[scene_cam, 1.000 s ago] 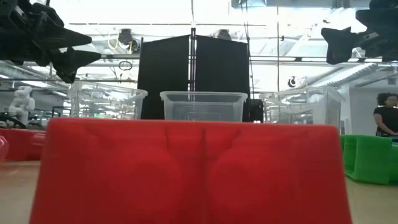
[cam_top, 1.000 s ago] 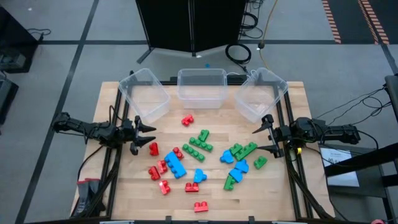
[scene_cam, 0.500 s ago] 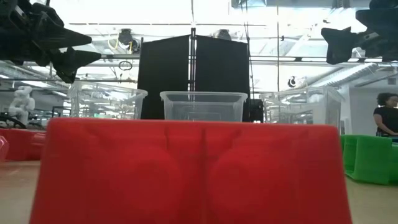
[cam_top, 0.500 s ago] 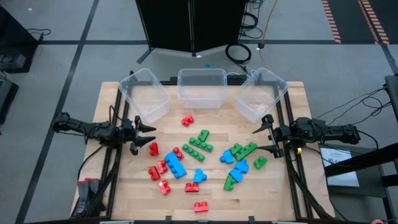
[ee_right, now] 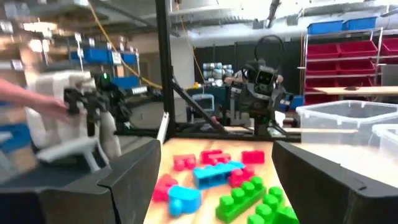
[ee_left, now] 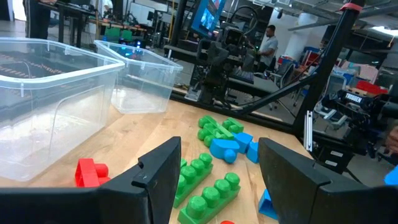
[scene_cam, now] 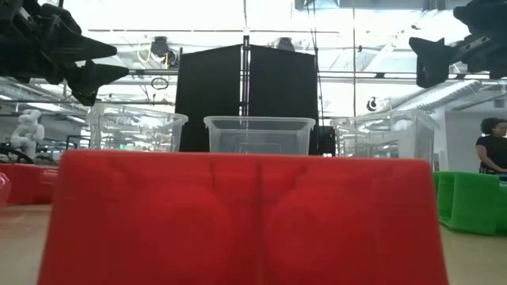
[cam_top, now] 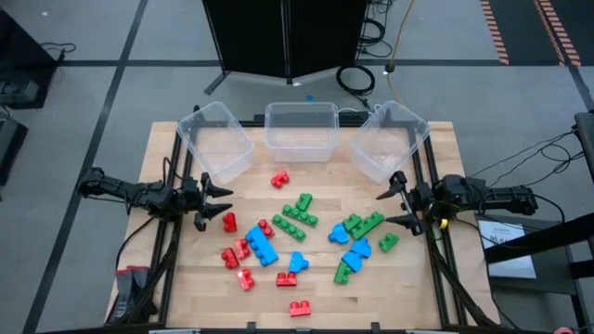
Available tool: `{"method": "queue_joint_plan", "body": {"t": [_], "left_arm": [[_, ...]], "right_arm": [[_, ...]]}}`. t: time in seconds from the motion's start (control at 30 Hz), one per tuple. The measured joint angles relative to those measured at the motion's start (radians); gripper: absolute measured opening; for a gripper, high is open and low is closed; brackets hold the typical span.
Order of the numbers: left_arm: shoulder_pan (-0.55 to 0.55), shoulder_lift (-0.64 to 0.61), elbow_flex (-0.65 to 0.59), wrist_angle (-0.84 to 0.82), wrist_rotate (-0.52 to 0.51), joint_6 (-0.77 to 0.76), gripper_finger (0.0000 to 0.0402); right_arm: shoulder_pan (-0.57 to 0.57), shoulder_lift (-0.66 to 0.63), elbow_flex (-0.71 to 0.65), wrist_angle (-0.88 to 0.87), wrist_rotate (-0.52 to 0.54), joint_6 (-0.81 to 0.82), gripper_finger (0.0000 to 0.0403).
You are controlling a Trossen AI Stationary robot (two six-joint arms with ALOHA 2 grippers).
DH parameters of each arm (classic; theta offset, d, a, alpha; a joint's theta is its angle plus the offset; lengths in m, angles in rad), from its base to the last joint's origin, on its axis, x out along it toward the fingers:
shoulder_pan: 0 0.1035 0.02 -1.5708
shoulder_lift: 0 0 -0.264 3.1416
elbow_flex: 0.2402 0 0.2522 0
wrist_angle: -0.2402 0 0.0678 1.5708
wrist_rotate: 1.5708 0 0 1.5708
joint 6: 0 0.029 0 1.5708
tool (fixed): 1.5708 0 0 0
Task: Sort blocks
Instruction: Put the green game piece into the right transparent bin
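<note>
Red, blue and green studded blocks lie scattered on the wooden table's middle. Among them are a red one (cam_top: pixel 229 221), a green cluster (cam_top: pixel 297 211), a blue one (cam_top: pixel 261 245) and green ones (cam_top: pixel 362 224). My left gripper (cam_top: pixel 228 202) hovers open at the table's left side, just left of the red block, fingers pointing right; the left wrist view (ee_left: pixel 219 149) shows it empty. My right gripper (cam_top: pixel 382 208) hovers open at the right side, pointing left at the green blocks, and is empty in the right wrist view (ee_right: pixel 217 149). One red block (scene_cam: pixel 245 218) fills the low view.
Three clear plastic bins stand along the far edge: left (cam_top: pixel 215 141), middle (cam_top: pixel 301 131), right (cam_top: pixel 389 139). More blocks lie toward the near edge, such as a red one (cam_top: pixel 299 307). A person (scene_cam: pixel 493 146) stands in the room beyond the table.
</note>
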Motion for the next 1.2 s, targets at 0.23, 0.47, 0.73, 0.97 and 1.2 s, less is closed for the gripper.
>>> {"method": "queue_joint_plan", "body": {"t": [0.23,0.47,0.73,0.97,1.2], "left_arm": [[0.0,0.0,0.0,0.0,0.0,0.0,0.0209],[0.0,0.0,-0.002,0.089,-0.013,0.051,0.0209],[0.0,0.0,-0.002,0.288,-0.008,0.052,0.0209],[0.0,0.0,-0.002,0.489,-0.007,0.052,0.0209],[0.0,0.0,-0.002,0.57,-0.01,0.052,0.0209]], "right_arm": [[0.0,0.0,0.0,0.128,0.0,0.401,0.0304],[0.0,0.0,0.0,0.361,0.029,0.595,0.0304],[0.0,0.0,0.0,0.5,0.215,0.518,0.0304],[0.0,0.0,0.0,0.538,0.377,0.518,0.0304],[0.0,0.0,0.0,0.532,0.37,0.484,0.0304]]}}
